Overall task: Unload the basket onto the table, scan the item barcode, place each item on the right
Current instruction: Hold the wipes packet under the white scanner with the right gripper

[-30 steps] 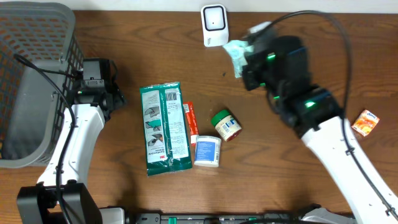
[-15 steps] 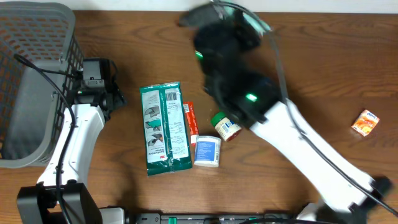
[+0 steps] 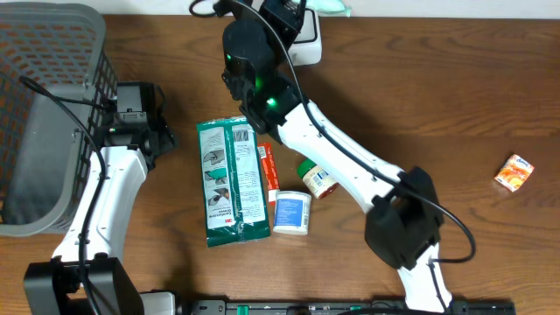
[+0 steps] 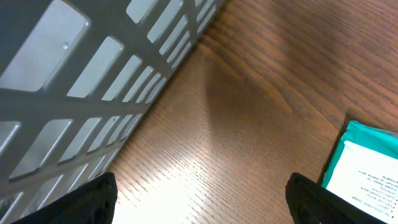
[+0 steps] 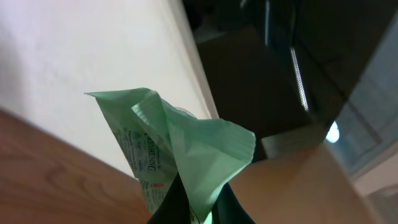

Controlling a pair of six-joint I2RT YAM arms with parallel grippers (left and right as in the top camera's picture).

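There are one basket (image 3: 52, 10), one scanner (image 3: 311, 48), one green packet (image 3: 231, 179), one red tube (image 3: 267, 166), one white tub (image 3: 291, 213), one jar (image 3: 318, 178), one orange sachet (image 3: 514, 171) and one pale pouch (image 5: 186, 149).

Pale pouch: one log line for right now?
right fingers: shut on pale pouch | pouch: held up near scanner | left fingers: open, empty, beside basket
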